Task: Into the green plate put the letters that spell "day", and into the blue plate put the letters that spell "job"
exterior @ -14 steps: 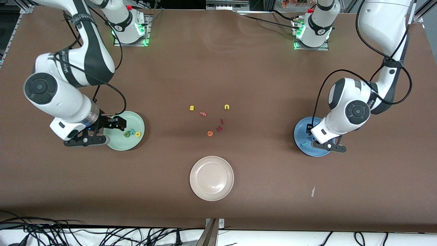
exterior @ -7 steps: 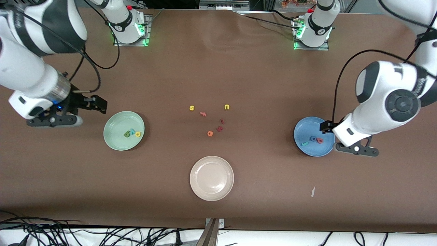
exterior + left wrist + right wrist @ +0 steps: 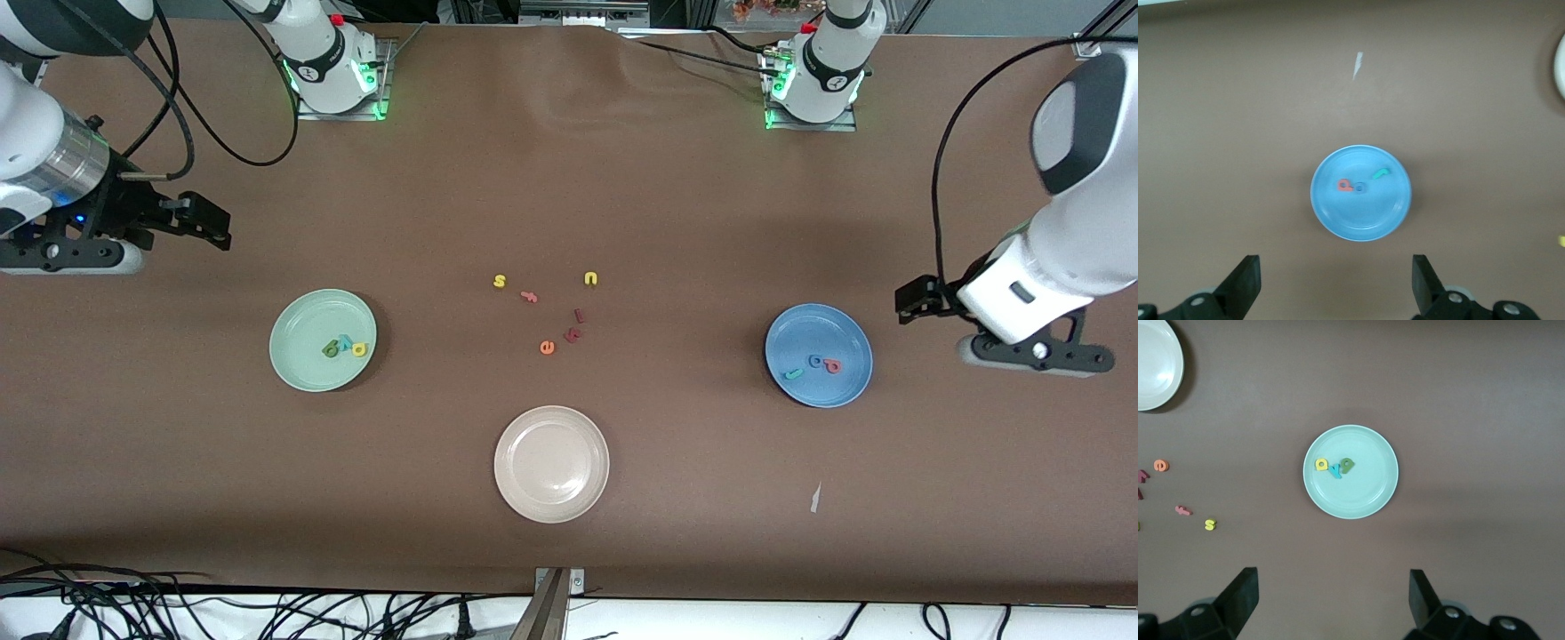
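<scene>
Both claws, left gripper (image 3: 916, 298) and right gripper (image 3: 209, 227), hang wide open and empty over the brown table (image 3: 569, 196), tiny foam letters lying in the green plate (image 3: 298, 364) and blue plate (image 3: 836, 391).

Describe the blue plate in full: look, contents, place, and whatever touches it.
The blue plate is round, medium blue, smooth like plastic, with a shallow raised rim. It lies flat on the brown table toward the left arm's end. Three small letters lie in it near the middle: a teal j, a blue o and a pink-red b, the o and b close together. No gripper touches it.
</scene>
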